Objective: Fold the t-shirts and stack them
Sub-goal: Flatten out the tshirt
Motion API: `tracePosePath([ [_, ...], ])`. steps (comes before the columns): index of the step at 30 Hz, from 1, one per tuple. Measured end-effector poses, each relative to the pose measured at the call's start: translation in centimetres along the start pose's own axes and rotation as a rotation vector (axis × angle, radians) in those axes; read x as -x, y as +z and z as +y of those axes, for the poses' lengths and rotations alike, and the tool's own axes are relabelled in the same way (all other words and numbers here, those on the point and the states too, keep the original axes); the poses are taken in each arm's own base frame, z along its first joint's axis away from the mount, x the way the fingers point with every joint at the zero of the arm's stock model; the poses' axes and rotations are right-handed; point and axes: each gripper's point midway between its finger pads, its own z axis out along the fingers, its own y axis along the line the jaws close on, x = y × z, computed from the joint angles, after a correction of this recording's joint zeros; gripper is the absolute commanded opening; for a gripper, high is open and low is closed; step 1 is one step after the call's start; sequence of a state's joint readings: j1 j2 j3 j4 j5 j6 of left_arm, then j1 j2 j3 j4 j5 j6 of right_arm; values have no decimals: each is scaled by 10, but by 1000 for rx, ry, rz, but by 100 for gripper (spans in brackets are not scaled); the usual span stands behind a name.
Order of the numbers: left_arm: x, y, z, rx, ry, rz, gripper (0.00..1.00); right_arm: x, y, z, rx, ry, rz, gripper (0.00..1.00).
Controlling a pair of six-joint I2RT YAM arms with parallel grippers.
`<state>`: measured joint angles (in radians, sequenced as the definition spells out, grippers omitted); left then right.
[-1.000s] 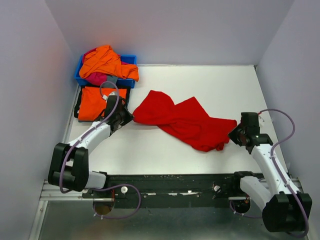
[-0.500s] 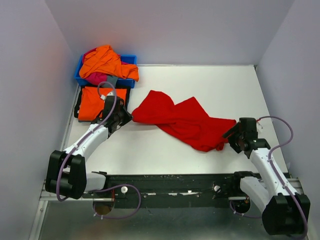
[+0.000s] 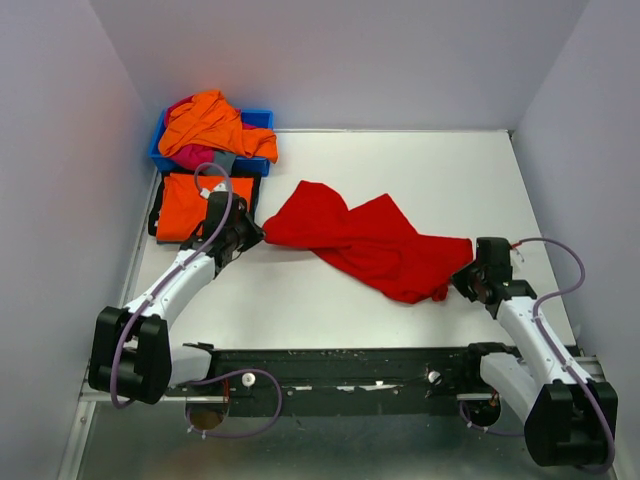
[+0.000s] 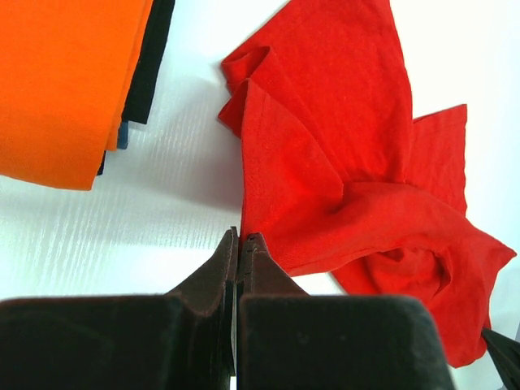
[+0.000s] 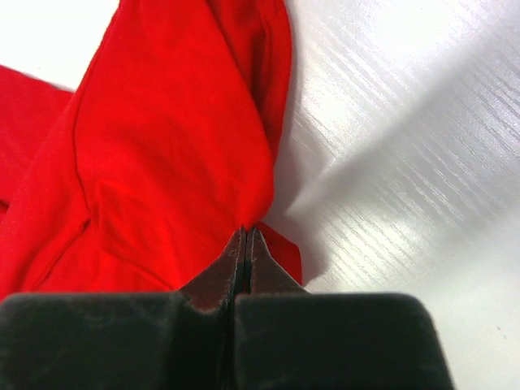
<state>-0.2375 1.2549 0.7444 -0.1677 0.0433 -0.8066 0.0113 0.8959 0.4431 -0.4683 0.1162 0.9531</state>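
Now, opposite ends of red t-shirt (image 3: 360,240) in clenched left and right jaws.

Top view: fixed high behind the arm bases, looking down on the whole counter (image 3: 400,160). Wrist views: close and low, looking forward past the left hand (image 4: 241,240) and right hand (image 5: 246,231). All three views share the red t-shirt (image 3: 360,235).

The left claw (image 4: 242,242) (jaws together) pinches the red t-shirt (image 4: 325,122) edge.
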Motion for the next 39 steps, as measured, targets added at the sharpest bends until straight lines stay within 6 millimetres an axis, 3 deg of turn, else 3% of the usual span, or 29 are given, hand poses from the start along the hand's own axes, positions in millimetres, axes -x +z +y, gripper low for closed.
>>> tracePosePath([
  [7, 0, -1, 0, -3, 9, -1, 0, 16, -15, 18, 70, -27, -55, 1],
  [13, 21, -1, -20, -29, -7, -28, 0, 62, -55, 70, 202, -85, -163, 1],
  [18, 86, 1, -69, -89, -28, -98, 0, 119, -106, 140, 312, -145, -257, 1],
  [22, 152, -18, -103, -152, -56, -169, 0, 163, -161, 190, 404, -194, -346, 1],
  [25, 193, -49, -121, -189, -60, -239, 0, 184, -214, 210, 488, -228, -434, 1],
  [29, 226, -106, -147, -251, -38, -334, 0, 198, -296, 213, 615, -236, -569, 1],
  [33, 228, -180, -166, -342, -16, -433, 0, 190, -383, 197, 790, -234, -691, 1],
  [39, 222, -315, -187, -515, 10, -640, 0, 173, -507, 167, 1024, -246, -881, 1],
])
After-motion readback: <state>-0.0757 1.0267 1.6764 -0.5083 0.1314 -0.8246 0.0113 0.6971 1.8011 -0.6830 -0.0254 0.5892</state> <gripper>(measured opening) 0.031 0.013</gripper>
